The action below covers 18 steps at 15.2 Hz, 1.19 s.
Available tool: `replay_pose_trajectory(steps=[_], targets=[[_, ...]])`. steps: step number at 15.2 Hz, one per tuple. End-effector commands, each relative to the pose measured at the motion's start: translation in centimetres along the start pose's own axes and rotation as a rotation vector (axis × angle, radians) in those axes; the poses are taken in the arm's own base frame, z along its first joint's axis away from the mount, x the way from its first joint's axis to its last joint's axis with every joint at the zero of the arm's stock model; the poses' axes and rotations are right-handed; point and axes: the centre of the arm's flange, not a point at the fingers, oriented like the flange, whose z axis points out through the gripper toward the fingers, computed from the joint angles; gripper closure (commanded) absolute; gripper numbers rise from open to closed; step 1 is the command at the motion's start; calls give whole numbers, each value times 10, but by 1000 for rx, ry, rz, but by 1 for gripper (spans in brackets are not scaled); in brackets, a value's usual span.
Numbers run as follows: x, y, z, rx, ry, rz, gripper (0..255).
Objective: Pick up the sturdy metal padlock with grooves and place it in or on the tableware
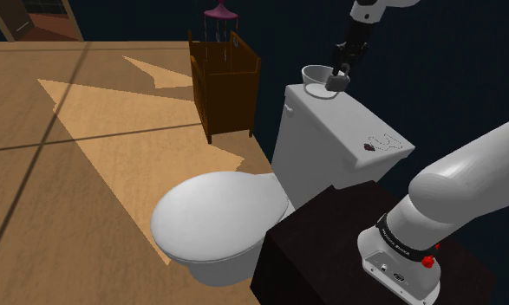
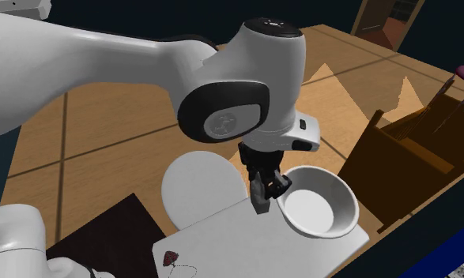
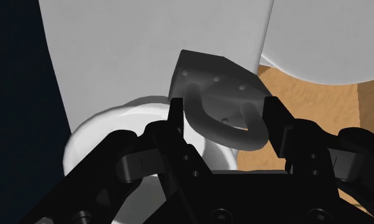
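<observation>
- Since the gripper is closed on the padlock, the coming move turns on where the bowl lies from that load; item in hand: dull grey padlock, clasped at its shackle between the two black fingers, body pointing away from the palm.
- Long axis of padlock: runs along the line of the fingers, shackle nearest the hand, body farthest; in the second exterior view it hangs roughly downward.
- Location of padlock: held in the air above the white toilet tank lid, not resting on it; just beside the bowl's rim, not yet over its hollow.
- Direction to bowl: toward the second exterior view's right of the gripper, toward the shoulder view's left; near, at the far end of the lid; judged a short sideways carry, then a release.
- Arm nearer: one arm only, so no choice.
- Count, task things: padlock, one; bowl, one, white, upright and empty.
- Count, gripper: one, two fingers.
- Count, other: toilet, one, seat lid down; small dark red thing at the lid's near end, one, well apart from the bowl; brown wooden furniture piece, one; dark stand, one.
</observation>
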Motion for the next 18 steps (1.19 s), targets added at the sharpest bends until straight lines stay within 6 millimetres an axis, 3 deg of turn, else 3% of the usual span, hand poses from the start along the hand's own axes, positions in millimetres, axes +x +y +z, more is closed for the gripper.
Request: replay_pose_trajectory(steps=[1, 11, 18], targets=[[1, 1, -12, 0, 0, 0, 255], [4, 2, -64, 0, 0, 0, 255], [85, 45, -72, 0, 0, 0, 255]])
